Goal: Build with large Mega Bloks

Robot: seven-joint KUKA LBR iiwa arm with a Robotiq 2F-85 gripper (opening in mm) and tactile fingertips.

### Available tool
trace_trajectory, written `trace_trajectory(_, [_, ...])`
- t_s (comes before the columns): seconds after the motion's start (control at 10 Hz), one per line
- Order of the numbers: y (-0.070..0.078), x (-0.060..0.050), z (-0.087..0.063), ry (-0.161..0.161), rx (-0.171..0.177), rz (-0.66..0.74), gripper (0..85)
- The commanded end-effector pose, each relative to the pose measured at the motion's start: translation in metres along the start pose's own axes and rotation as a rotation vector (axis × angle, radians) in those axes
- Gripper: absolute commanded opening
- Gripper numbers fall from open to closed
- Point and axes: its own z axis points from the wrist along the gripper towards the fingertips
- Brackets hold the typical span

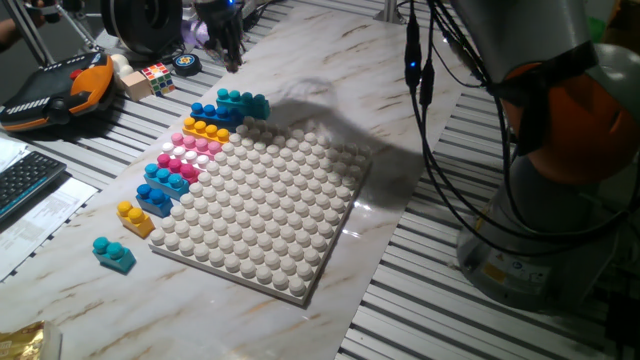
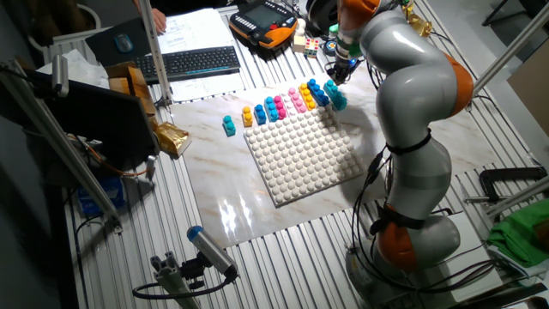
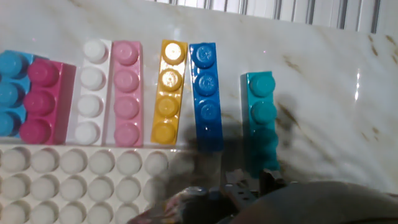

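Observation:
A white studded baseplate (image 1: 262,205) lies on the marble table. Mega Bloks line its left edge: teal (image 1: 243,102), blue (image 1: 214,111), yellow (image 1: 204,129), pink (image 1: 195,145), magenta (image 1: 175,163), light blue (image 1: 165,181) and a small yellow one (image 1: 133,217). One teal brick (image 1: 113,254) lies loose off the plate. The hand view shows pink (image 3: 126,93), yellow (image 3: 168,90), blue (image 3: 205,93) and teal (image 3: 261,106) bricks side by side. My gripper (image 1: 229,52) hangs above the teal end of the row, holding nothing that I can see. Its fingers (image 3: 249,183) are blurred.
A puzzle cube (image 1: 157,75), a tape roll (image 1: 186,62) and an orange-black pendant (image 1: 60,90) lie at the back left. A keyboard (image 1: 25,180) and papers are at the left. The arm's base (image 1: 530,230) and cables stand at the right.

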Motion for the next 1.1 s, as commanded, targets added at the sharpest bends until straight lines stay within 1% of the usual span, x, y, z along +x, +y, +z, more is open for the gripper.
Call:
trace_trajectory(0.0, [-0.001, -0.001, 0.003, -0.009, 0.008, -0.002, 31.3])
trace_trajectory(0.2, [-0.008, -0.006, 0.016, -0.035, 0.012, -0.014, 35.3])
trace_trajectory(0.3, [-0.011, -0.009, 0.026, -0.056, 0.010, -0.026, 36.7])
trace_trajectory(0.4, [-0.015, -0.012, 0.032, -0.062, 0.010, -0.040, 38.3])
trace_trajectory(0.5, [-0.018, -0.015, 0.037, -0.064, -0.004, -0.052, 38.7])
trace_trajectory(0.6, [-0.021, -0.018, 0.040, -0.065, -0.008, -0.060, 38.7])
trace_trajectory(0.7, [-0.023, -0.019, 0.040, -0.071, -0.005, -0.063, 39.0])
trace_trajectory(0.9, [-0.023, -0.019, 0.040, -0.057, -0.006, -0.055, 38.7])
trace_trajectory(1.0, [-0.023, -0.019, 0.040, -0.036, 0.007, -0.043, 38.7])
